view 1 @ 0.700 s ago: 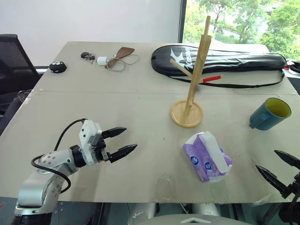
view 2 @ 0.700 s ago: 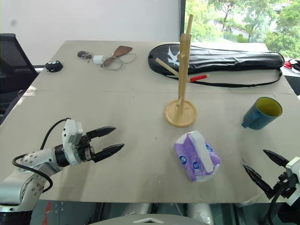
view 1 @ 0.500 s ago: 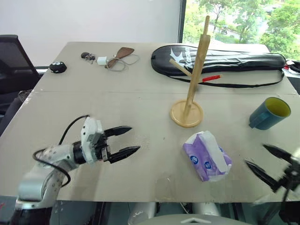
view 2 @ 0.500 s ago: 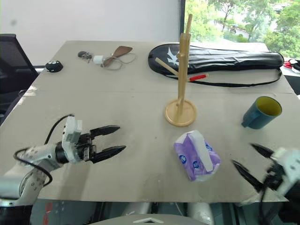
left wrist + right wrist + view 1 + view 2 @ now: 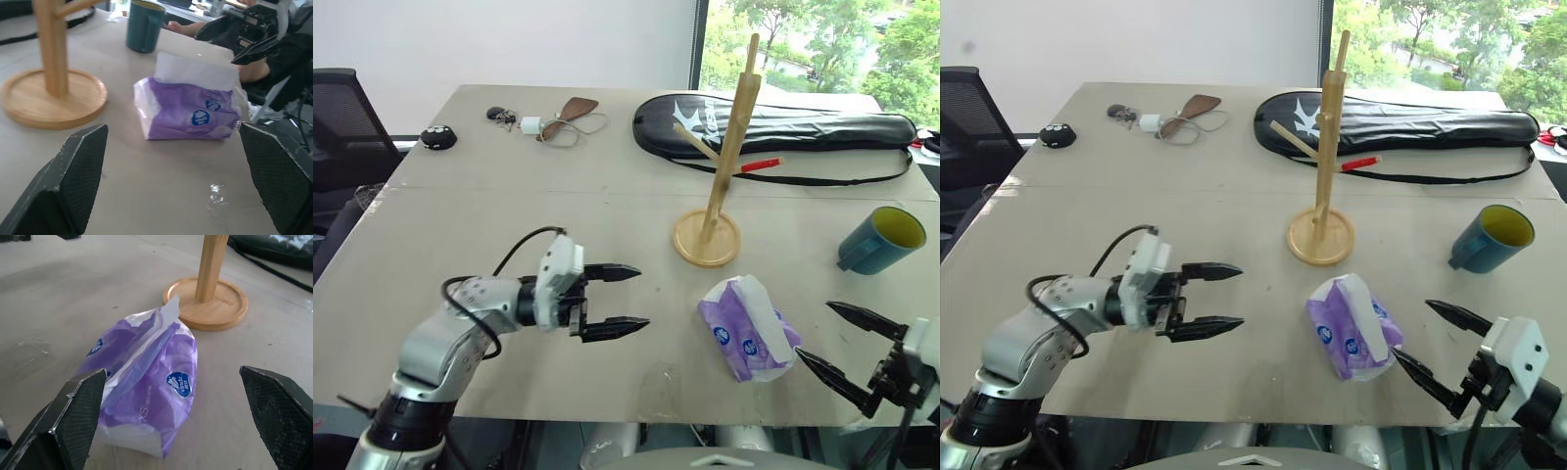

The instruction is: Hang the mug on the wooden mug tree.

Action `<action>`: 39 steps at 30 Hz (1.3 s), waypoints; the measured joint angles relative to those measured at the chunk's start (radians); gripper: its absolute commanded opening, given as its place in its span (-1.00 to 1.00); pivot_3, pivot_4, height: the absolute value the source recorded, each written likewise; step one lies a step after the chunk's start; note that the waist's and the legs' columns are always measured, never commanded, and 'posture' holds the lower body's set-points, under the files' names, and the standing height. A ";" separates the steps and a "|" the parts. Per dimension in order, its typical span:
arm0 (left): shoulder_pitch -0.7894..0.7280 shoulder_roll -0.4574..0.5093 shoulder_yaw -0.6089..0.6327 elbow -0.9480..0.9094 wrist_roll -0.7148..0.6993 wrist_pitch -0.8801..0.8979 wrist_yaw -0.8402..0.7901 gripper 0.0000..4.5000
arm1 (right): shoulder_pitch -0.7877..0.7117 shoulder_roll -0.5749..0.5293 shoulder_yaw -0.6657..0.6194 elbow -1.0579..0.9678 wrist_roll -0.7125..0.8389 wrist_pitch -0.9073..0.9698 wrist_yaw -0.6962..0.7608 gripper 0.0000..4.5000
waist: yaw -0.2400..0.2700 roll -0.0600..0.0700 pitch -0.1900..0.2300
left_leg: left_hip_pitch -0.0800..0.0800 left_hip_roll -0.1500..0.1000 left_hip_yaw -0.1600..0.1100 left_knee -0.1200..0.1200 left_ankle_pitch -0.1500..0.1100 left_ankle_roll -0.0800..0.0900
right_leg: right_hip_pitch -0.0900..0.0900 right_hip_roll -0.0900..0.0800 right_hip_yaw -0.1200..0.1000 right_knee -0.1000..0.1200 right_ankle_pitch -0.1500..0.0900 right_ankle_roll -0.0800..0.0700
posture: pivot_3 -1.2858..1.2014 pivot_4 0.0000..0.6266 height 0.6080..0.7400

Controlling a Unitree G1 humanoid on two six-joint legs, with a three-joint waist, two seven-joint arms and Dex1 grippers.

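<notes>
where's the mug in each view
Left eye: mug at the right edge, right of the mug tree.
Right eye: mug, same spot.
Left wrist: mug behind the tissue pack.
Right wrist: not in it.
Shared landmark: the mug tree's round base.

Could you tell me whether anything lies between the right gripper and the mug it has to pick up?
Nothing visible does. The open right gripper hangs over the table's near edge, with bare table up to the mug. The purple tissue pack lies off to the gripper's left, out of that path.
</notes>
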 measured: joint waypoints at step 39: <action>-0.433 -0.355 -0.450 0.535 0.360 -0.012 -0.072 -0.97 | -0.205 -0.221 -0.235 0.406 0.207 -0.070 0.477 1.00 | -0.002 0.000 0.001 | 0.001 -0.001 0.002 0.003 0.000 0.000 | 0.000 0.000 0.003 0.001 0.000 0.000 | 0.03 -0.52 1.00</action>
